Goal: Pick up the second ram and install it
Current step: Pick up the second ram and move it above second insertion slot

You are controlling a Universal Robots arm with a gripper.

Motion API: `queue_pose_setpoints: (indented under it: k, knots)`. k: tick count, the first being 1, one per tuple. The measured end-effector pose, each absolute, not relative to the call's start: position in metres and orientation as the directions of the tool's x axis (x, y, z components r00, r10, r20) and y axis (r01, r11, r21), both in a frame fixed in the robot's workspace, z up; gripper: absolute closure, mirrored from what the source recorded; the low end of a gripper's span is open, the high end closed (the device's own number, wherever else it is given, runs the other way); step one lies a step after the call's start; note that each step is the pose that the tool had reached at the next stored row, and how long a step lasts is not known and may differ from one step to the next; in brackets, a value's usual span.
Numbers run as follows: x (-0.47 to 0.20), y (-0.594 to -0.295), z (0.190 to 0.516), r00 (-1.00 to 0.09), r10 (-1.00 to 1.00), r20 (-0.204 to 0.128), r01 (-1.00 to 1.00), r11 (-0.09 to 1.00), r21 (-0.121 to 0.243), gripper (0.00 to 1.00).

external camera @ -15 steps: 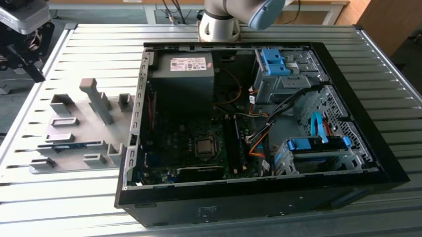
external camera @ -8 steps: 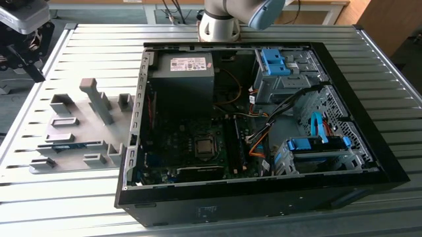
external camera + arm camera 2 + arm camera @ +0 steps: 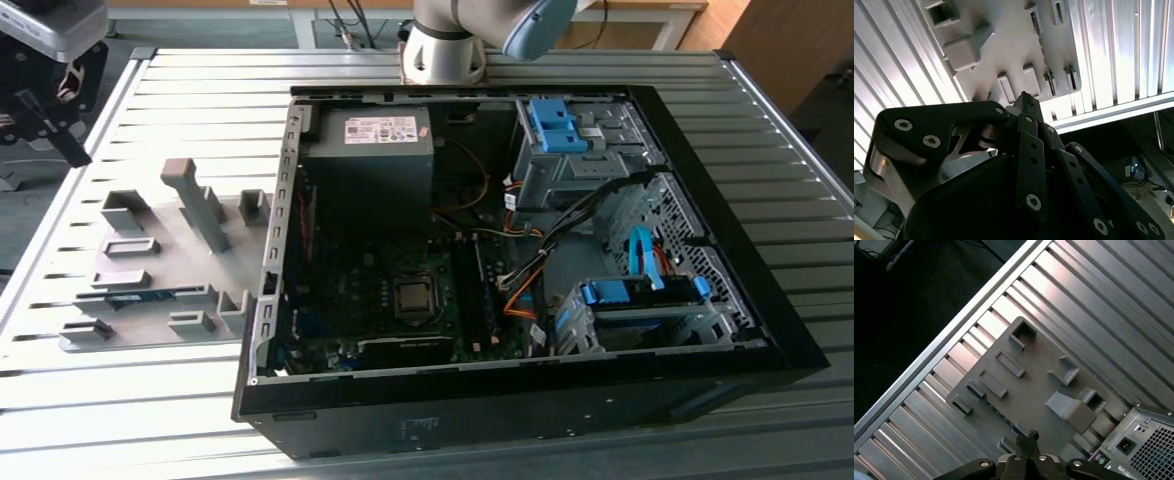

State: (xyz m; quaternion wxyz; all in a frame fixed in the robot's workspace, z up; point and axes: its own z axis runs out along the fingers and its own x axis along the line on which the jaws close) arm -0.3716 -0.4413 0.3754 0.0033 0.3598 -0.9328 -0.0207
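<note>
**Ram sits in the holder; gripper shut and empty**

There is one ram [image 3: 140,296]. It is a thin, long blue-green stick with a row of small dark chips.

In the exterior view, the gripper [image 3: 70,145] hangs at the far left, up off the ribbed table [image 3: 200,90] and apart from the ram. In both wrist views its fingertips [image 3: 1029,436] are pressed together with nothing between them. They point down toward the holder's edge.

To the right of the gripper lies one grey holder [image 3: 150,228], a flat plate with several raised blocks. The ram lies lengthwise in a slot near the holder's front edge. In the first wrist view it shows as a dark strip [image 3: 996,409].

Just beside the holder stands one open black case [image 3: 534,405]. Inside it are:
- one PSU [image 3: 367,150] at the back
- one board [image 3: 360,290] on the floor
- two blue clips on the drive bays at the exterior view's right, one at the back [image 3: 554,125] and one at the front [image 3: 641,292]

I cannot tell whether any stick sits in the board's slots.
</note>
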Motion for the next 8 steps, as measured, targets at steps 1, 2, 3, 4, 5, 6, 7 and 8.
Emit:
queue_pose_setpoints:
  k: [1,2,3,4,5,6,7,8]
  knots:
    - [-0.3716,-0.4413,0.3754,-0.731,-0.683,-0.009,-0.682,0.73,0.041,0.9]
    - [-0.3716,-0.4413,0.3753,-0.72,-0.694,-0.009,-0.694,0.719,0.041,0.9]
    - [-0.3716,-0.4413,0.3753,-0.709,-0.705,-0.009,-0.705,0.708,0.041,0.9]
    - [-0.3717,-0.4413,0.3753,-0.698,-0.716,-0.009,-0.716,0.697,0.041,0.9]
    - [-0.3716,-0.4413,0.3753,-0.688,-0.726,-0.009,-0.726,0.687,0.041,0.9]
    - [-0.3716,-0.4413,0.3753,-0.677,-0.736,-0.009,-0.736,0.676,0.041,0.9]
    - [-0.3716,-0.4413,0.3753,-0.665,-0.746,-0.009,-0.746,0.665,0.041,0.9]
    - [-0.3716,-0.4413,0.3753,-0.654,-0.757,-0.009,-0.756,0.653,0.041,0.9]
